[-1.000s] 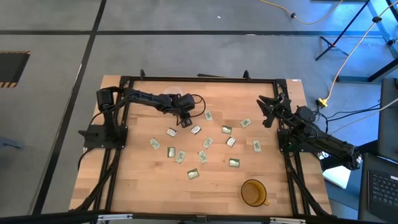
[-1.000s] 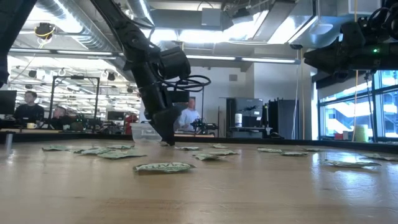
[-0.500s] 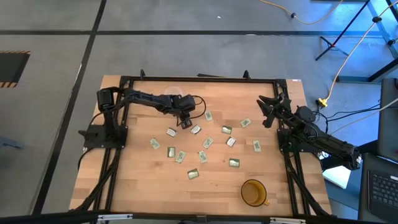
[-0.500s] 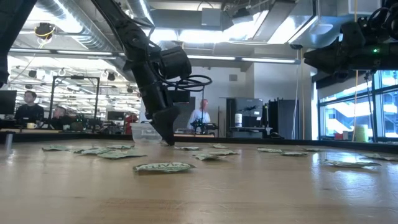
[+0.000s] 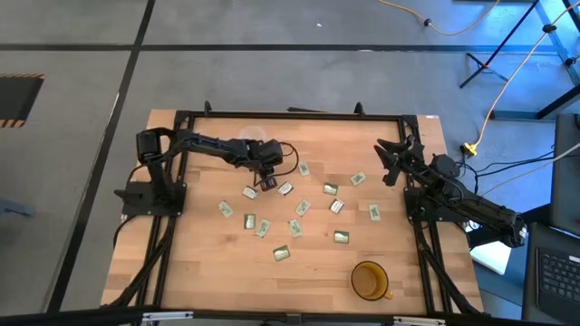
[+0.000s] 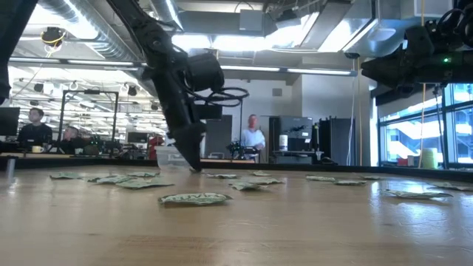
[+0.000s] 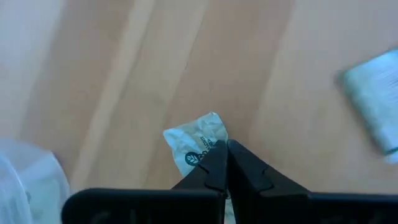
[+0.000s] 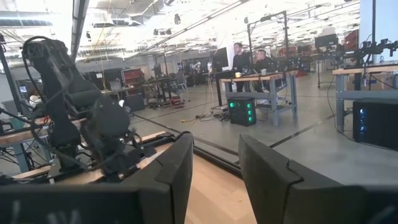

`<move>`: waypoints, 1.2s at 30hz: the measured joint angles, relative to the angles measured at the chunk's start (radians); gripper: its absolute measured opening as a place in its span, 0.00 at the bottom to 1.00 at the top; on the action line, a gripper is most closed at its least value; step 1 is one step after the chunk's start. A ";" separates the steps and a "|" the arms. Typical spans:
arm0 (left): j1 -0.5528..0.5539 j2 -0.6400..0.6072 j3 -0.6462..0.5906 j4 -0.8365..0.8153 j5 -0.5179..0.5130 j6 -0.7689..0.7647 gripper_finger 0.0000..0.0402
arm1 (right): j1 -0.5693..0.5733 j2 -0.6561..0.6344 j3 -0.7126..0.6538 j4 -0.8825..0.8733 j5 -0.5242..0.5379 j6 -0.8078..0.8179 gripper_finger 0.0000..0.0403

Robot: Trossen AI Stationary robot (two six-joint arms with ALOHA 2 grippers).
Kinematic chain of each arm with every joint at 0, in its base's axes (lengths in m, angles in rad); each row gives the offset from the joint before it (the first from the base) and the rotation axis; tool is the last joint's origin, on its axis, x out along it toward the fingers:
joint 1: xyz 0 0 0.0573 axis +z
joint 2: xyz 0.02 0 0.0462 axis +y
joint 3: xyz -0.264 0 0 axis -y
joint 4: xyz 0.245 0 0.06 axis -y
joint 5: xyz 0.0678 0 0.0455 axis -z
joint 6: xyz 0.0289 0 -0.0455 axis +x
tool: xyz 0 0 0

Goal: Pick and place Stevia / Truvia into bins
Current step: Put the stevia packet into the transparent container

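I am pinching one green-white sachet (image 7: 198, 147) in my left hand (image 7: 225, 152); others (image 5: 299, 207) are lying scattered flat across the tabletop (image 5: 399, 263).

A grey concrete floor (image 5: 272, 72) crossed by dark lines surrounds the wooden table (image 5: 236, 263), with a yellow cable (image 5: 507, 81) trailing across it. Beyond lie workbenches (image 8: 273, 78), ceiling ducts (image 6: 96, 29), strip lights (image 6: 295, 71), windows (image 6: 414, 140) and a standing person (image 6: 253, 137).
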 joint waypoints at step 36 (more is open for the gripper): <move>0.352 -0.240 -0.156 0.082 0.038 -0.002 0.01 | 0.000 0.000 0.000 0.000 0.000 0.000 0.33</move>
